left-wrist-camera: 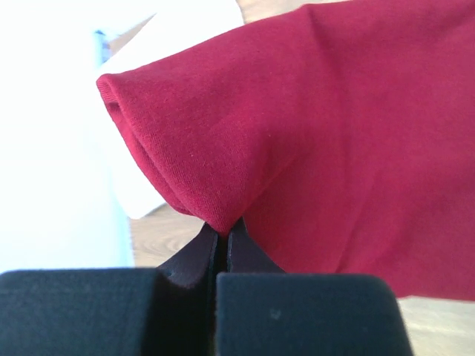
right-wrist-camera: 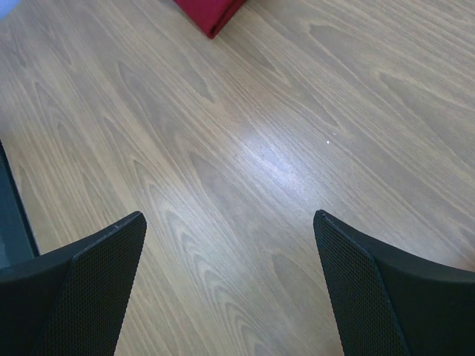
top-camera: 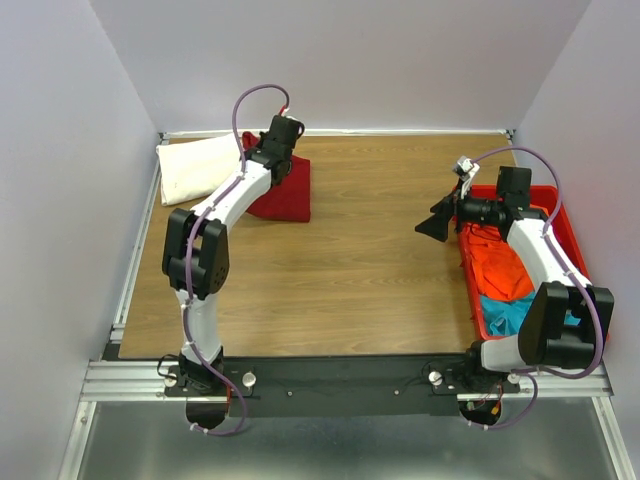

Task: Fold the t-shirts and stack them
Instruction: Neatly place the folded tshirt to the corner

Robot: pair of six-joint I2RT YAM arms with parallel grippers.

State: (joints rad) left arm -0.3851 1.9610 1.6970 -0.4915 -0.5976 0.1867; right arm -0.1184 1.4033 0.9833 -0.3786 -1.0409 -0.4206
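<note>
A wood-grain table [top-camera: 350,260] is sitting between pale walls, with the two arm bases at the bottom of the overhead frame.

The dark red t-shirt [top-camera: 288,198] is being lifted, folded, over the upper left of the table. Its left edge is beside the white t-shirt [top-camera: 195,168], which is occupying the far upper-left corner. The left gripper [left-wrist-camera: 224,231] is pinching a fold of the dark red t-shirt: its jaws are pressed together with only a sliver between them, and a rounded hem of cloth is bulging up from the tips. The overhead view is hiding that pinch under the wrist, while the left wrist view is showing it closely, with the white t-shirt washed out behind and a strip of table below.

The right gripper [top-camera: 436,223] is hovering over bare wood right of centre, its jaws spread wide and holding nothing. The right wrist view is showing wood grain between the two fingers and just a corner of the dark red cloth at the top edge.

Only the overhead view is taking in the red bin [top-camera: 556,203] along the right edge, where an orange t-shirt [top-camera: 500,266] is lying crumpled, with a teal t-shirt [top-camera: 505,313] below it in the frame.
</note>
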